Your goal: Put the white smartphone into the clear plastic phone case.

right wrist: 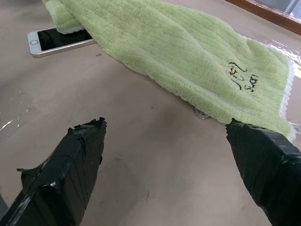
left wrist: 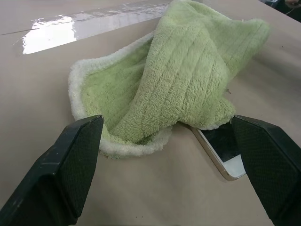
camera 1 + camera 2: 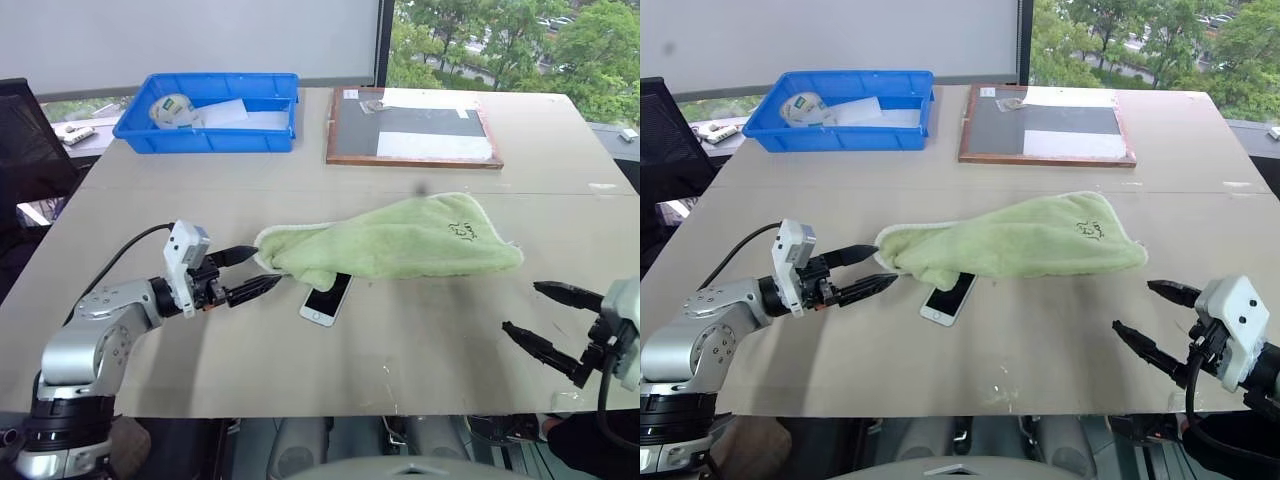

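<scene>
Left gripper (image 3: 262,270) spread wide, empty, tips at green towel (image 3: 400,238) edge. Just beyond: white smartphone (image 3: 326,299), black glass, home-button end showing, far end hidden under towel. Right gripper (image 3: 1150,320) agape, well apart. Farther: wood-framed board (image 3: 412,128), blue bin (image 3: 210,112).

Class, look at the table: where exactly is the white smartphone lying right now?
In the left eye view the white smartphone lies near the middle of the table, its far end tucked under the green towel, just beyond the left gripper.
</scene>
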Robot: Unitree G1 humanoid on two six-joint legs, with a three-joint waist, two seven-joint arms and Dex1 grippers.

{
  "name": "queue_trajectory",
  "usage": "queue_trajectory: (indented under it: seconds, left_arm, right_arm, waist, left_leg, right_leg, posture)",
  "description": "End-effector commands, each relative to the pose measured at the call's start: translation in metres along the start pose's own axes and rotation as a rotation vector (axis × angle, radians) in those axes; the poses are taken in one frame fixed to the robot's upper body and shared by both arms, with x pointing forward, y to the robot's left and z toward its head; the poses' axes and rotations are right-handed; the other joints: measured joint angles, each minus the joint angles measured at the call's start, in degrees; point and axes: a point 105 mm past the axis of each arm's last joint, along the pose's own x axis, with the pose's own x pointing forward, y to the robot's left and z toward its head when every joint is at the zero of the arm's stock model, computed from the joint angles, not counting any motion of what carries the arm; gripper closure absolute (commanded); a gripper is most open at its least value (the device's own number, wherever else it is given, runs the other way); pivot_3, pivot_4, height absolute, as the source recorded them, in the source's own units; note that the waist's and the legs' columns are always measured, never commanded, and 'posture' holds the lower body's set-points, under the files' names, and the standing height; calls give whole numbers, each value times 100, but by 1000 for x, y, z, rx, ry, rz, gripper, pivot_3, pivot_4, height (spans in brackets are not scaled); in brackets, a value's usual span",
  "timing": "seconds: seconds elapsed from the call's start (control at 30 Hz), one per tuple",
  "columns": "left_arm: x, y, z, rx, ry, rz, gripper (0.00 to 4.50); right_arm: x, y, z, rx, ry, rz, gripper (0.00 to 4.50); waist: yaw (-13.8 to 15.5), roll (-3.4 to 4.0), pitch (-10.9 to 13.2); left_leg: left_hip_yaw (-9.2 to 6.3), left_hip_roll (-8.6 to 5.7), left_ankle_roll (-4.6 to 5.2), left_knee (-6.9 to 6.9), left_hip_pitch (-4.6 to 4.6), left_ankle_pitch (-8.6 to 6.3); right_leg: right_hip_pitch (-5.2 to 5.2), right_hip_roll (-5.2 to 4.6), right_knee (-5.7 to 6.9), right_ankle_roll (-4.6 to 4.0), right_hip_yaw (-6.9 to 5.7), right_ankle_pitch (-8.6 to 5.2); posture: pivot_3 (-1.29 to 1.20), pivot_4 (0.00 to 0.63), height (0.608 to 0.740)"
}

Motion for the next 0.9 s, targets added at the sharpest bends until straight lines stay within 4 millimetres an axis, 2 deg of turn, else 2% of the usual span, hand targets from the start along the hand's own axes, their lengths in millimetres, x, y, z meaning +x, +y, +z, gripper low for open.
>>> queue_trajectory:
  seconds: [0.03, 0.2, 0.37, 0.63, 0.77, 0.83, 0.9]
  left_arm:
    - [2, -3, 11, 47, -11, -12, 0]
    - [17, -21, 16, 26, 19, -75, 0]
    - [26, -28, 18, 62, 53, -89, 0]
    - [54, -22, 36, 212, 49, -77, 0]
    - [73, -18, 36, 284, 96, -92, 0]
    - [86, -19, 28, 324, 150, -120, 0]
    - [96, -19, 22, 338, 188, -144, 504]
  right_arm:
    - [-7, -2, 5, -51, -19, -35, 23]
    - [-6, -1, 6, -60, -51, -37, 23]
    - [-4, 2, 6, -65, -55, -29, 23]
    - [-1, 15, 19, -98, -96, 8, 23]
    - [0, 20, 24, -105, -114, 15, 23]
    - [1, 22, 26, -104, -121, 17, 23]
    - [2, 24, 28, -105, -128, 21, 0]
  waist:
    - [2, 0, 0]
    - [24, 1, 1]
    - [9, 2, 1]
    - [23, 1, 1]
    - [24, 1, 1]
    - [28, 1, 1]
    - [37, 1, 1]
  left_leg:
    - [0, 0, 0, 0, 0, 0]
    - [-2, 0, -5, -1, -2, -3]
    - [0, -2, -3, -1, 1, -2]
    - [-1, -6, 1, -1, 0, 1]
    - [-1, -8, 1, -1, 0, 1]
    - [-1, -8, 2, 0, 0, 1]
    - [0, -10, 2, 1, 0, 1]
  right_leg:
    - [0, 0, 0, 0, 0, 0]
    - [0, 0, -1, 0, -1, 0]
    - [1, -1, 0, 0, 1, 0]
    - [3, 6, -1, 0, 0, 0]
    - [4, 33, -2, 1, 4, 0]
    - [4, 34, -1, 1, 4, 0]
    - [5, 35, -2, 1, 4, 0]
  posture:
    - [0, 150, 740]
    - [0, 150, 740]
    - [0, 150, 740]
    - [0, 150, 740]
    - [0, 150, 740]
    - [0, 150, 740]
    - [0, 150, 740]
